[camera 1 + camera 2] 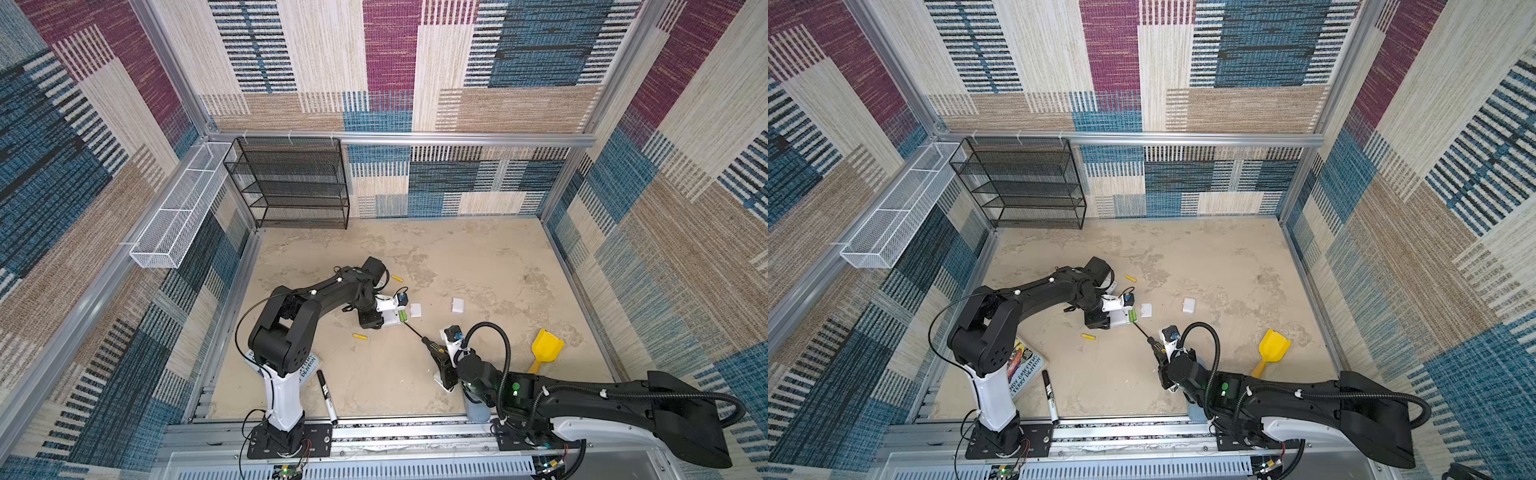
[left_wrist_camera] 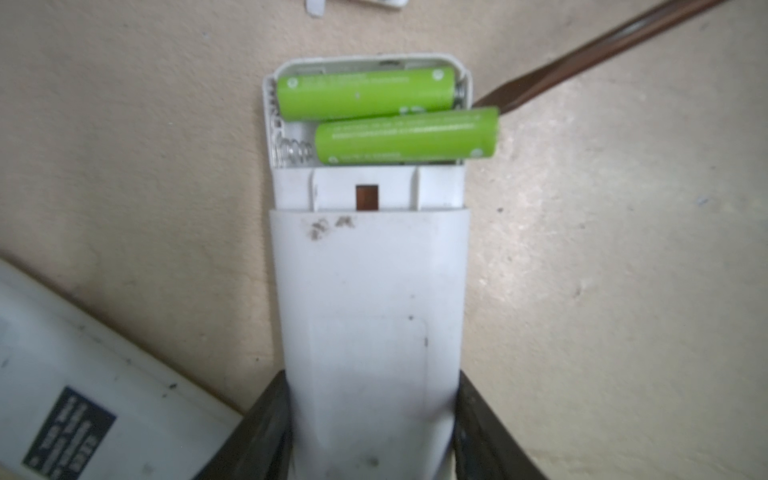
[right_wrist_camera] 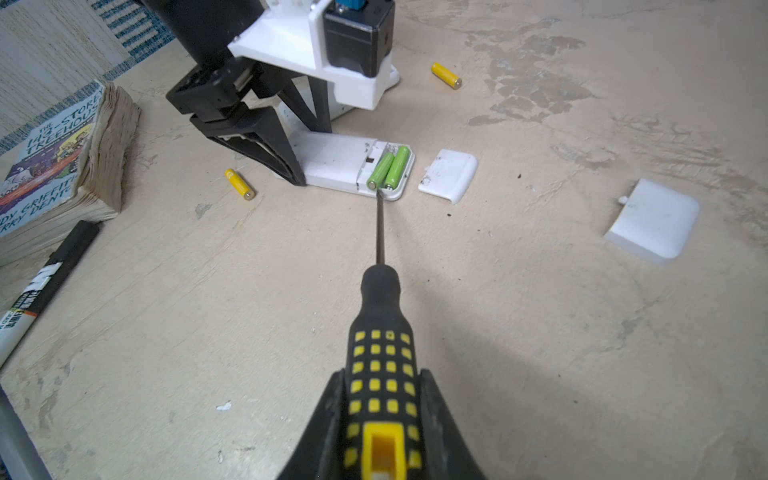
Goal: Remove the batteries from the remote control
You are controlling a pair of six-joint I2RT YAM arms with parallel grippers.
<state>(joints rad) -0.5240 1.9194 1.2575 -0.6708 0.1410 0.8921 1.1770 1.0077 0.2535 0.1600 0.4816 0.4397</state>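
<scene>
**A:** What lies furthest left on the table?

**B:** A worn paperback book, with a black marker just beside it, both near the left arm's base.

**A:** And the left pincer?

**B:** It is clamped on the white remote, one finger on each long side. The remote lies flat on the table, back side up, with its battery bay uncovered.

**A:** Where are the batteries?

**B:** Two are out, loose on the table. The near yellow battery lies on the front side of the remote, and the far yellow battery lies behind the left arm's wrist. Two are in the bay. The seated green battery lies snug at the remote's very end. The shifted green battery next to it has one end poking out over the bay's side wall, with the spring bare at its other end.

**A:** Is anything at that end?

**B:** The tip of the screwdriver is right there, seemingly touching it. The right pincer is clenched on its black-and-yellow handle.

**A:** And further right?

**B:** Two white lids lie on the table. The near cover is just beside the remote's open end, not touching it. The far cover is well apart from it. A yellow scoop lies near the right wall.
</scene>
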